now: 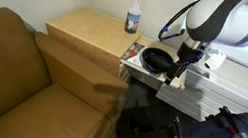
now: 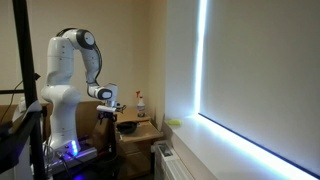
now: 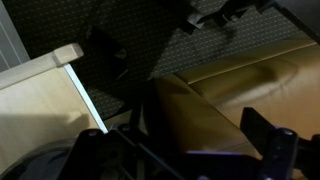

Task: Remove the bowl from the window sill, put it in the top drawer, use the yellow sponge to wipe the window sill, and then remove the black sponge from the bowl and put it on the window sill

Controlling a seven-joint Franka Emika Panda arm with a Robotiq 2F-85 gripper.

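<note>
The dark bowl [image 1: 155, 57] sits in the pulled-out top drawer [image 1: 142, 72] of the light wooden cabinet; it also shows as the bowl [image 2: 128, 127] in both exterior views. My gripper [image 1: 176, 76] hangs open and empty just beside the bowl, over the drawer's front. In the wrist view the gripper [image 3: 180, 150] points down at the sofa arm, its dark fingers [image 3: 265, 135] wide apart. The white window sill [image 2: 235, 150] runs under the bright window. A small yellow-green spot, seemingly the yellow sponge [image 2: 172, 122], lies at its end. I cannot make out the black sponge.
A brown sofa [image 1: 22, 72] stands against the cabinet [image 1: 85, 27]. A spray bottle [image 1: 135, 10] stands on the cabinet top. Dark gear and cables [image 1: 204, 133] lie on the floor below the sill.
</note>
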